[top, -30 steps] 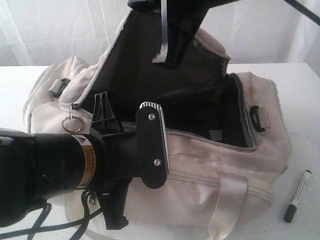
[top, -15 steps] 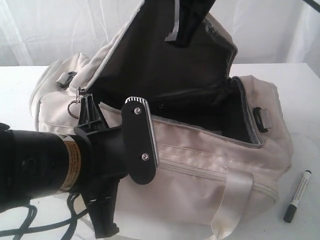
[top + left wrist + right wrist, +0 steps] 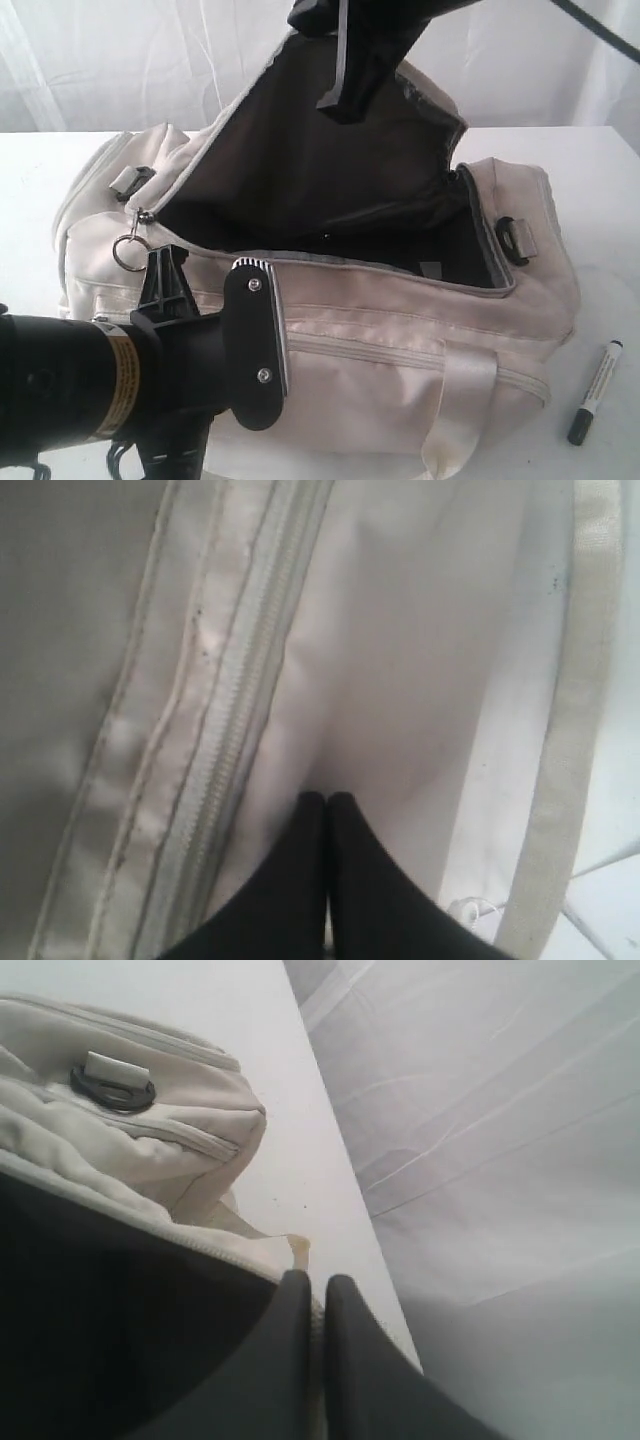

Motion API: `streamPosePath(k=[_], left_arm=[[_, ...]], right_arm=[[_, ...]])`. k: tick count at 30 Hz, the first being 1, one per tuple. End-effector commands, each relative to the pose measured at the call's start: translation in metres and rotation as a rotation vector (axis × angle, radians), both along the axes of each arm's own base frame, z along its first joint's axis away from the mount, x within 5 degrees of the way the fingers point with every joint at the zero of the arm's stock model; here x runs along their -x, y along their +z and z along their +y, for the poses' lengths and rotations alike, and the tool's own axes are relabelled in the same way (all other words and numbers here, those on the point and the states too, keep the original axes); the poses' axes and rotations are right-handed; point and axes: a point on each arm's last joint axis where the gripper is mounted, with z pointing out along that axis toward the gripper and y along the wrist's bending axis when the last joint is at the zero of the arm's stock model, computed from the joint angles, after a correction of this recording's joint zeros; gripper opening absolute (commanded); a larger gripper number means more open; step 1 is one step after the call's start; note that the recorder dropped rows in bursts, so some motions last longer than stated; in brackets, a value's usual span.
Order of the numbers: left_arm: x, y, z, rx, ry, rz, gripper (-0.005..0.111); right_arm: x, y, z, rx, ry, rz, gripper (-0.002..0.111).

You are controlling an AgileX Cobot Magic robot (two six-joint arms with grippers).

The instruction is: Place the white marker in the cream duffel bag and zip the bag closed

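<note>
**Step in hand:** opening and holding the bag; the marker is not yet fetched.

**Item 1, cream duffel bag**. It is large, soft and slumping, made of cream woven fabric with stitched seams. It lies on its base on the white tabletop. The curved top flap is lifted upright and shows a dark, matte lining. The mouth gapes wide.
- Fittings: a grey zip track along the rim, a metal ring pull at the left end, a flat webbing handle drooping down the front, and a black plastic strap loop at the right end.

**Item 2, white marker**. It has a slim, rigid barrel with small dark print, a dark cap and a dark end. It lies flat on the tabletop, near the bag's right front corner but apart from it, outside the bag and untouched.

**Item 3, right pincer**. It is clamped narrow on the flap's cream edge and holds the flap aloft.

**Item 4, left pincer**. Its jaws are pressed together, the tips sunk in a pucker of the front-panel fabric beside a pale zip. It seems to be pinching that fabric.

**Next move, as judged:** one pincer must let go of the cloth, travel to the marker and close across the thin, round barrel. The marker could roll, so the grip should sit mid-barrel. The limp flap may fall once released, so the mouth needs holding open for the drop. Zipping follows.
</note>
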Motion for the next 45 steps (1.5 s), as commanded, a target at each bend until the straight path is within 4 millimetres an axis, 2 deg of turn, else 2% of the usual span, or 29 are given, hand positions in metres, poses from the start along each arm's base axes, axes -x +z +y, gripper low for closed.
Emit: streamPosePath(k=[1, 4, 9, 13, 18, 24, 31, 39, 45], left_arm=[[0.001, 0.001, 0.001, 0.01, -0.006, -0.001, 0.0], [0.002, 0.001, 0.001, -0.001, -0.022, -0.009, 0.0], [-0.001, 0.01, -0.005, 0.034, -0.045, -0.038, 0.0], [-0.004, 0.022, -0.01, 0.06, -0.065, -0.071, 0.0], [-0.007, 0.021, -0.011, 0.025, -0.088, -0.094, 0.0], [-0.011, 0.01, -0.016, -0.033, -0.106, -0.097, 0.015], [-0.016, 0.0, -0.015, -0.123, -0.101, -0.103, 0.023], [-0.017, 0.001, -0.015, -0.122, -0.099, -0.118, 0.054], [-0.018, 0.003, -0.015, -0.143, -0.117, -0.149, 0.057]], right_arm=[[0.005, 0.002, 0.001, -0.032, 0.047, 0.052, 0.0], [0.013, -0.006, 0.007, -0.008, 0.143, 0.119, 0.0], [0.018, -0.021, 0.018, 0.006, 0.18, 0.178, 0.0], [0.017, -0.026, 0.023, 0.012, 0.188, 0.196, 0.0], [0.015, -0.026, 0.024, 0.005, 0.182, 0.187, 0.0], [0.015, -0.026, 0.024, -0.004, 0.177, 0.178, 0.0], [0.019, -0.029, 0.024, 0.023, 0.202, 0.235, 0.0], [0.024, -0.03, 0.025, 0.015, 0.23, 0.285, 0.0], [0.025, -0.029, 0.025, 0.013, 0.232, 0.281, 0.0]])
